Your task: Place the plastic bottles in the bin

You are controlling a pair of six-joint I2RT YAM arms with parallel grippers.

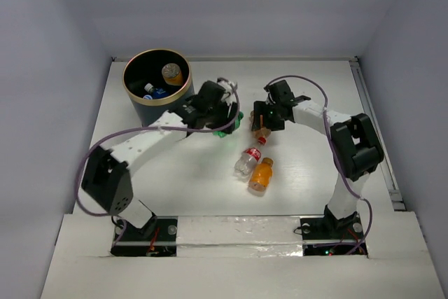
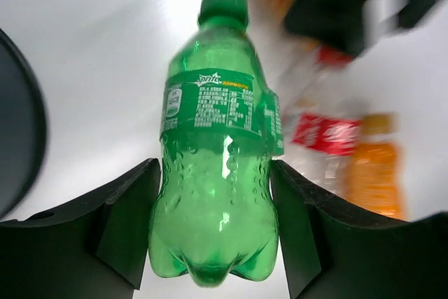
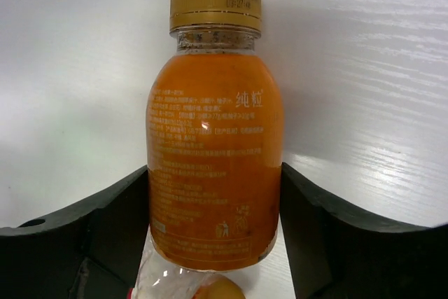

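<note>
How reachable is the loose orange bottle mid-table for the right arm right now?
Probably not yet: the right hand straddles another orange bottle. The loose orange bottle lies near it, uncovered, beside a clear bottle, so likely reachable afterwards.

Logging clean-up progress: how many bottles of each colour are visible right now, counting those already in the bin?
orange bottles: 3
green bottle: 1
clear bottles: 2
Total: 6 visible; the bin may hide more.
</note>
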